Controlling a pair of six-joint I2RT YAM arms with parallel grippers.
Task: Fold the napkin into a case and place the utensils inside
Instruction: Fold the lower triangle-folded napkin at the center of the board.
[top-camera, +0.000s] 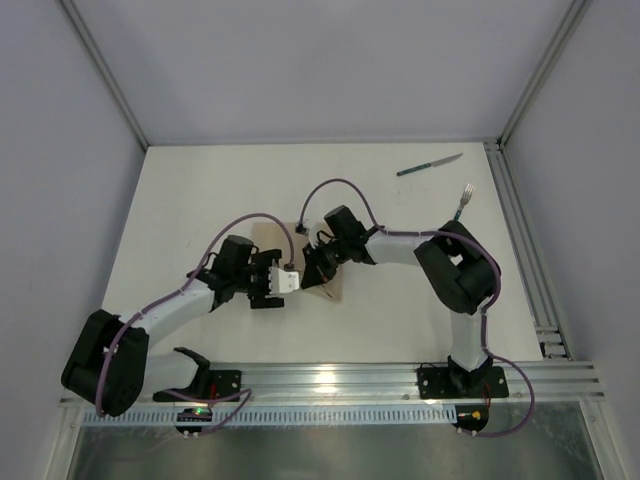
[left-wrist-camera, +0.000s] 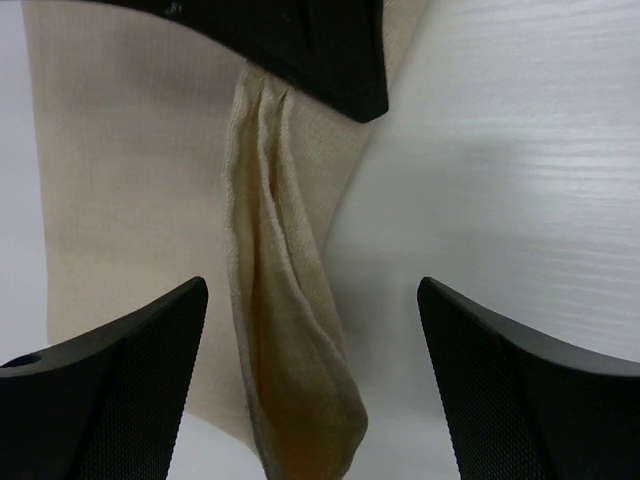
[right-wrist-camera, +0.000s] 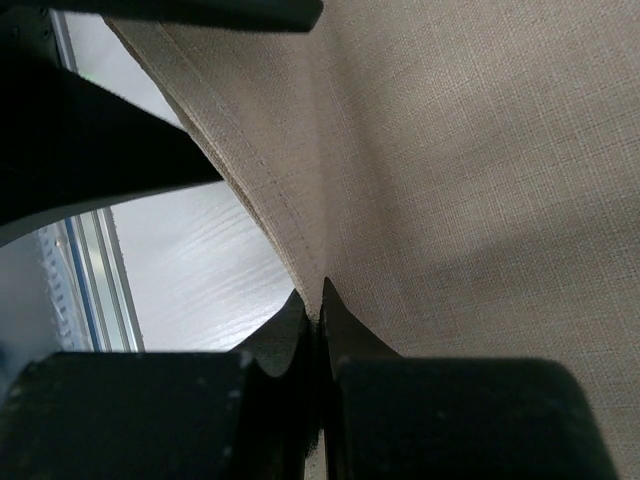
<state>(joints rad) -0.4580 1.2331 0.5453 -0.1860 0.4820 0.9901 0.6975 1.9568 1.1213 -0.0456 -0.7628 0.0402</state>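
At the centre of the table (top-camera: 200, 200), the right pincer (right-wrist-camera: 318, 300) is pinching the napkin (right-wrist-camera: 480, 150). Its two fingers are pressing tightly together with a hemmed edge of the beige cloth caught between the tips, and the cloth is sloping up and away from that grip.

Facing it, the left pincer (left-wrist-camera: 312, 290) is closing but still spread wide and is gripping nothing. Its dark, textured fingers (left-wrist-camera: 130, 360) are flanking a loose hanging fold of the napkin without visibly touching it. From the left wrist, that fold is seen drooping from under the black body of the right pincer toward the white surface, with flatter cloth lying to its left.

From overhead, both pincers are meeting nose to nose above the napkin and are covering most of it. Only tan strips are showing behind the left wrist and beside the right pincer, so the number of layers cannot be told.

Toward the far right corner, the knife (top-camera: 430, 165) is lying well apart from the cloth. The fork (top-camera: 464, 200) is lying near it, closer to the arms, with its tines pointing away and its handle running behind the right arm (top-camera: 460, 270).
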